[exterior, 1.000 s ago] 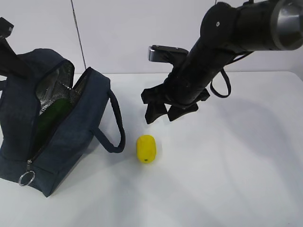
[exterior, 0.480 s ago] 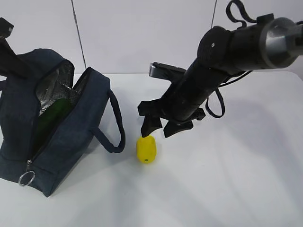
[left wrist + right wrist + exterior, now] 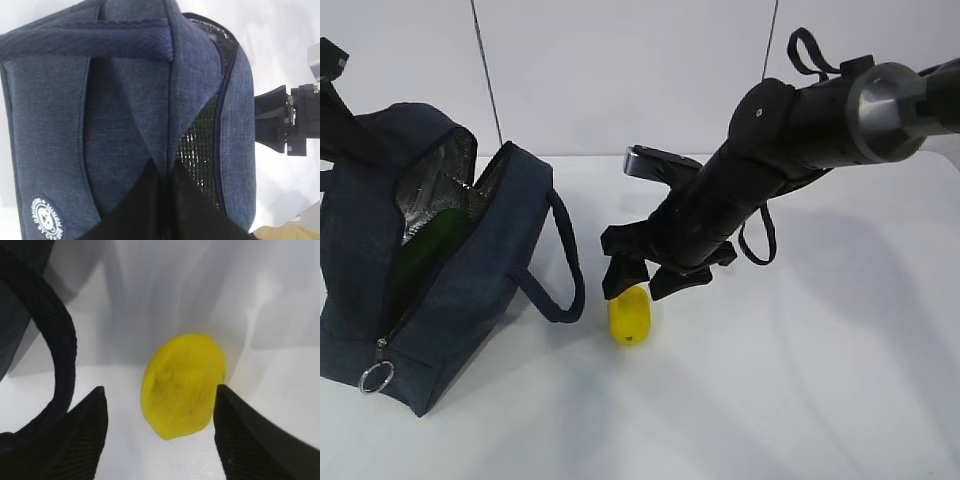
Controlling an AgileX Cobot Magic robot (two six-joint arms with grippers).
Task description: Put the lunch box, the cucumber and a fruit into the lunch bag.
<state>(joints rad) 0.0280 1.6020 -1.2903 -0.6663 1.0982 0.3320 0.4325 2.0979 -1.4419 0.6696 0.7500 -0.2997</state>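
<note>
The navy lunch bag [image 3: 470, 280] stands open at the left, showing its silver lining. The dark green cucumber [image 3: 435, 245] lies inside it. The lunch box is hidden. My left gripper [image 3: 165, 167] is shut on the bag's upper fabric edge [image 3: 170, 100], pinching it at the opening. On the white table lies the yellow fruit [image 3: 630, 318], just right of the bag's handle [image 3: 570, 270]. My right gripper [image 3: 642, 283] hangs open directly over it. In the right wrist view the fruit [image 3: 182, 385] sits between the two fingertips of the right gripper [image 3: 160, 390], closer to the right one and untouched.
The bag's loop handle [image 3: 60, 340] curves close by the right gripper's left finger. A silver ring zip pull [image 3: 376, 377] hangs at the bag's near corner. The white table [image 3: 820, 380] stretches right and forward of the fruit.
The right arm has come down and to the left, bringing its open jaws from well above the table to just over the fruit. The bag and left gripper have stayed put.
</note>
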